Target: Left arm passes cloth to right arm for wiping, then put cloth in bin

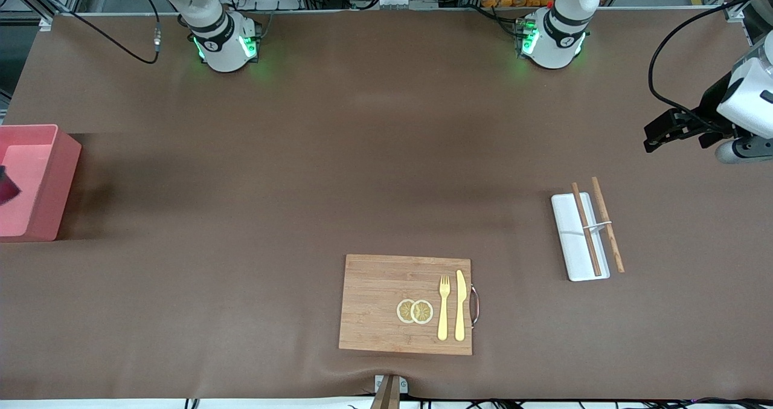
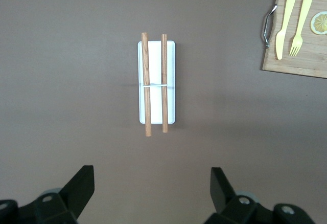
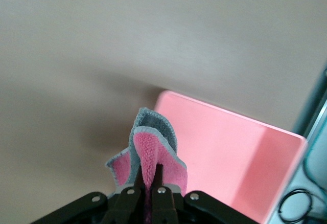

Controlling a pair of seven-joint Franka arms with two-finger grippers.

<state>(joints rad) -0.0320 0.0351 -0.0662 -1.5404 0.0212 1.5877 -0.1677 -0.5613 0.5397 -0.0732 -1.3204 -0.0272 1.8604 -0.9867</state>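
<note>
Cloth (image 3: 153,155), pink-red terry with a grey band, hangs pinched between the fingers of the right claw (image 3: 148,183), which are closed tight on a fold of it. The cloth bunches in loose folds beyond the fingertips. In the right wrist view it hangs just beside one corner of the pink bin (image 3: 240,157), over the brown table (image 3: 102,55) at the bin's edge. In the front view only a dark red scrap of cloth (image 1: 7,188) shows at the frame's edge, over the bin (image 1: 51,173), which stands at the right arm's end of the table (image 1: 302,155). The right claw itself lies outside the front view.

Left claw (image 2: 152,183) hangs in the air at the left arm's end of the table, its fingers spread wide and holding nothing. In the front view the left claw (image 1: 658,134) points toward the table's middle. Below it, in the left wrist view, lies a white tray (image 2: 157,83) with two wooden chopsticks (image 2: 155,83) resting lengthwise across it.

Near the front camera, at mid-table, lies a wooden board (image 1: 374,306). On it are two lemon slices (image 1: 415,311), touching, then a yellow fork (image 1: 444,306) and a yellow knife (image 1: 460,305) side by side, next to the board's metal handle (image 1: 475,305). The tray (image 1: 570,240) lies well apart from the board, toward the left arm's end.
</note>
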